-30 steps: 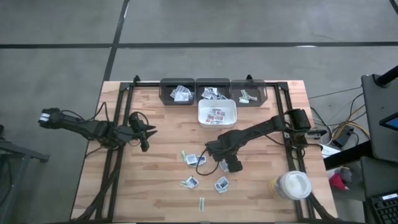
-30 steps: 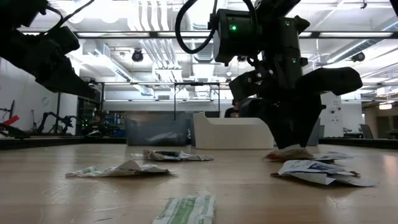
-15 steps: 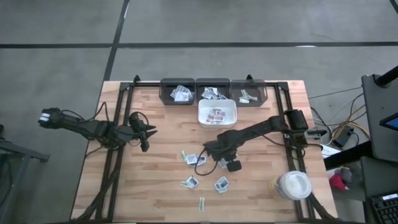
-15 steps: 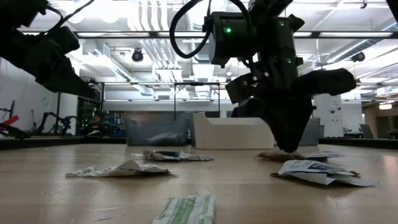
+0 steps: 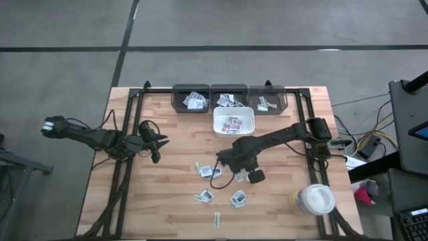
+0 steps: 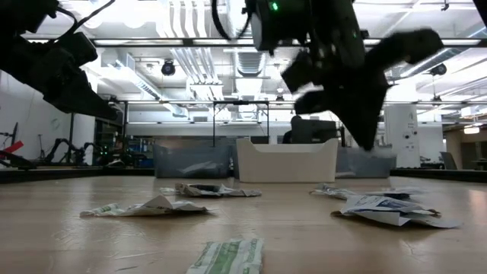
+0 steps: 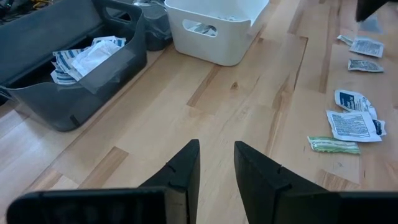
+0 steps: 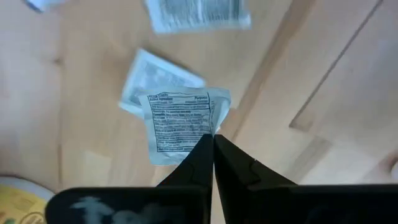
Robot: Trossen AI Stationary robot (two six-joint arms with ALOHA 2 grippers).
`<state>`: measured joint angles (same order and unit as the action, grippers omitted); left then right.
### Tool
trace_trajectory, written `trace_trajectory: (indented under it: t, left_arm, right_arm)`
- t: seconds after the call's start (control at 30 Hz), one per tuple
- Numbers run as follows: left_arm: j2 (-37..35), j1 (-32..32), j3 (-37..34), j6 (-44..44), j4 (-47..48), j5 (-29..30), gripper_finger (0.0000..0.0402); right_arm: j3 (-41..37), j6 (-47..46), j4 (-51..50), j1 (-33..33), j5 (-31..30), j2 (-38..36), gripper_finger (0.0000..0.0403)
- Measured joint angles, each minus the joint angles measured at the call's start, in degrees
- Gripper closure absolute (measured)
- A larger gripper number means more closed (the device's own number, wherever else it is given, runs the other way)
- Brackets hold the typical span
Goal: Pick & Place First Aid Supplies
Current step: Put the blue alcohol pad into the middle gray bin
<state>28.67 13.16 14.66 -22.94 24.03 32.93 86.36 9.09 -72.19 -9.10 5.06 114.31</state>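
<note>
Waiting at the table's left side, the left gripper (image 5: 156, 147) hovers over bare wood with its fingers (image 7: 183, 169) parted by a narrow gap and nothing between them.

Along the far edge stand three dark bins. The left bin (image 5: 190, 99) holds a heap of white and blue-printed packets, the middle bin (image 5: 229, 98) holds another small heap, and the right bin (image 5: 267, 100) holds what look like one or two pale pieces. Just in front of the middle bin sits one white tray (image 5: 233, 122), with a few red-printed packets lying inside it.

On the open wood near the table's middle lie the loose first aid supplies (image 5: 204, 171): about six small flat packets can be counted from above, plus one narrow pale strip (image 5: 217, 219) nearest the front edge.

To the right of that scatter, the right gripper (image 8: 213, 146) is raised off the table with its fingers pressed together on the edge of one white packet (image 8: 181, 127) bearing black print, which hangs clear of the wood above two more packets.

At the front right corner stands one round white-lidded jar (image 5: 313, 199).
</note>
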Motion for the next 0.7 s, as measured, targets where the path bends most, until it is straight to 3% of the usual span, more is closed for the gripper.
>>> trace_trajectory:
  t: [0.2,0.5,0.6,0.7]
  left_arm:
    - [0.0,-0.01,-0.01,0.0,0.0,0.0,0.0307]
    - [0.0,-0.02,-0.02,0.0,-0.02,0.0,0.0307]
    - [0.0,0.0,-0.02,0.0,0.0,0.0,0.0307]
    - [0.0,0.0,-0.02,0.0,-0.01,0.0,0.0307]
  right_arm:
    - [3.24,4.3,8.12,1.81,7.25,-1.84,0.0394]
    - [6.99,-4.67,34.07,8.31,9.72,-2.24,0.0394]
    - [8.9,-8.02,36.82,10.81,3.58,-2.24,0.0394]
    - [11.4,-9.43,36.05,12.91,-8.72,-2.24,0.0394]
